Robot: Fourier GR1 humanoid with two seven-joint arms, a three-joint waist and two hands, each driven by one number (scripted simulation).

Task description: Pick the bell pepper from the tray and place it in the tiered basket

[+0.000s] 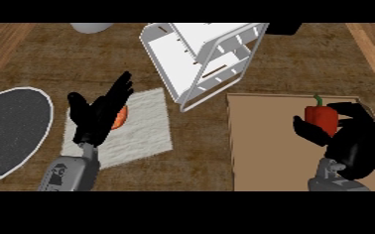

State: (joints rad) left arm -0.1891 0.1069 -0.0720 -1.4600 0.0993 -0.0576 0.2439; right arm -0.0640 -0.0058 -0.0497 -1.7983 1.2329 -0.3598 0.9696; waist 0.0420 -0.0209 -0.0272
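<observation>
One light, stiff, glossy bell pepper (321, 118) sits in the right hand's (350, 140) curled fingers, best held round its body; left hand (96, 114) rests open.

Your left hand (99, 114) hides most of an orange thing (121, 117) on the white cloth (143, 129), too little of which shows for you to name it. The right hand (350, 139) curls round the red bell pepper (321, 119), covering its right side and base. The dark oval plate (22, 129) runs off your left edge, and a pale round object (92, 27) is cut at the top.
</observation>
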